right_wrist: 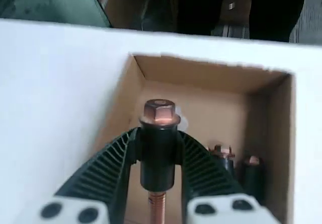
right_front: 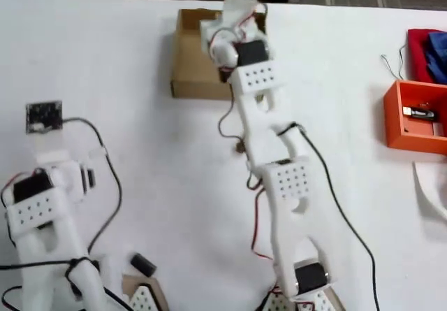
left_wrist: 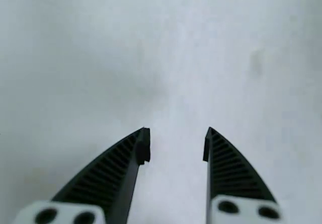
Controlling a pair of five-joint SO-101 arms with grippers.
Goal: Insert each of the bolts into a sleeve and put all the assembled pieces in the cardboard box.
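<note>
The white worktop (right_front: pixel 140 66) carries two white arms. The right arm (right_front: pixel 283 185) stretches from the near edge to the cardboard box (right_front: pixel 188 80) at the far side, and the left arm (right_front: pixel 42 213) stands well apart from it over bare surface. The cardboard box (right_wrist: pixel 211 73) is open at the top, and the right arm's end sits above it. An orange box (right_front: pixel 412 129) lies near the worktop's right edge. The right jaws are clamped on a black sleeve (right_wrist: pixel 157 158), held upright over the inside of the box. A copper bolt (right_wrist: pixel 159 112) sits in this sleeve, its hexagonal head on top and its threaded end showing below. The left jaws stand apart with nothing between them, above the bare worktop. Two more assembled pieces (right_wrist: pixel 221 156) stand side by side inside the box, against one wall. A small black part (right_front: pixel 143 262), perhaps a loose sleeve, lies on the worktop beside the left arm's base.
</note>
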